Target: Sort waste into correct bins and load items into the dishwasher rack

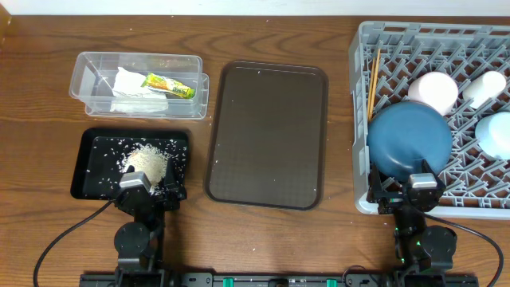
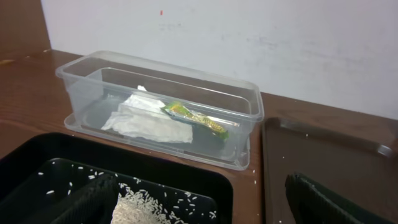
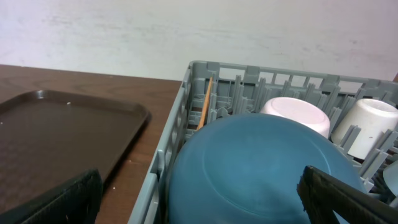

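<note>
**Claws.** The left gripper (image 1: 148,190) stands released, jaws spread wide with nothing between them. It is held high above the near edge of the black tray (image 1: 86,174), left of the brown tray (image 1: 267,135). The right gripper (image 1: 420,188) is likewise released and empty, right of the brown tray, at the near wall of the dishwasher rack (image 1: 359,119).

**Surface and room.** The table (image 1: 40,48) is dark brown wood grain. A plain white wall (image 2: 249,37) rises behind it.

**Edges and open room.**
- The brown tray lies bare.
- A narrow strip of table separates it from the clear container (image 1: 86,73) and the black tray on its left.
- A similar strip separates it from the rack on its right.
- The rack runs out of view at the right edge of the overhead view.

**Task things, placement and axis.**
- Left of the brown tray, far side: the clear container has its long axis across the table. In it lie the napkin (image 1: 127,86) and the wrapper (image 1: 168,85), whose length follows the container's at a slight slant.
- Left of the brown tray, near side: the black tray, also lengthwise across, holds the rice (image 1: 147,162) in a heap with loose grains scattered around.
- Right of the brown tray, in the rack:
  - The chopsticks (image 1: 373,80) run near-to-far along the wall closest to the brown tray.
  - The dark-blue plate (image 1: 410,139) leans tilted, its underside toward the right gripper.
  - Beyond it sit the pink bowl (image 1: 433,90), the white cup (image 1: 486,86) and the light-blue bowl (image 1: 498,134).
</note>
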Tool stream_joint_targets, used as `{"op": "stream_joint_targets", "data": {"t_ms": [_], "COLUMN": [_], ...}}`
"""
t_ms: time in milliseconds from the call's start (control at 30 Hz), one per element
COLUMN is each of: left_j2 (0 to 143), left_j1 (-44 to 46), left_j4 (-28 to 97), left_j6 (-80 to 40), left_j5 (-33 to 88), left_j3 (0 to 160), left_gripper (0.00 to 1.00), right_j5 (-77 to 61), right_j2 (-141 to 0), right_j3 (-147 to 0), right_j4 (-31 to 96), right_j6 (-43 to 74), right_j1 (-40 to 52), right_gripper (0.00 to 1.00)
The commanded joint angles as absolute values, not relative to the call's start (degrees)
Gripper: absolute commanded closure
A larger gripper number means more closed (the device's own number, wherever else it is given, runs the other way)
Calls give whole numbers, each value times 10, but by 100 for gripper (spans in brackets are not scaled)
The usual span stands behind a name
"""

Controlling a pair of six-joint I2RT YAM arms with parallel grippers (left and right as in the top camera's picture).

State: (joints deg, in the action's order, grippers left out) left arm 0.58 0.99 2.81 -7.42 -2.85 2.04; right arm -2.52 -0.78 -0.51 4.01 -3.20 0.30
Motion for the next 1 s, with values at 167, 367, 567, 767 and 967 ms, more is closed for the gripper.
{"op": "stream_joint_targets", "data": {"t_ms": [167, 367, 567, 767, 967], "left_j2": [1, 1, 2, 2, 2], "left_j1": [43, 44, 44, 44, 44], "left_j4": [40, 40, 40, 40, 40], "left_j6": [-60, -60, -60, -60, -60], "left_j5": [-21, -21, -21, -21, -21], "left_j3": [2, 2, 2, 2, 2], "left_gripper": [11, 11, 11, 11, 11], "right_j5": [-19, -19, -19, -19, -19], "right_j2": [-4, -4, -4, -4, -4], "right_j3": [-3, -3, -3, -3, -3], "right_j4": [41, 41, 41, 41, 41], "right_j6": [-37, -37, -37, -37, -37], "right_j1": [7, 7, 7, 7, 7], "right_gripper": [1, 1, 1, 1, 1]}}
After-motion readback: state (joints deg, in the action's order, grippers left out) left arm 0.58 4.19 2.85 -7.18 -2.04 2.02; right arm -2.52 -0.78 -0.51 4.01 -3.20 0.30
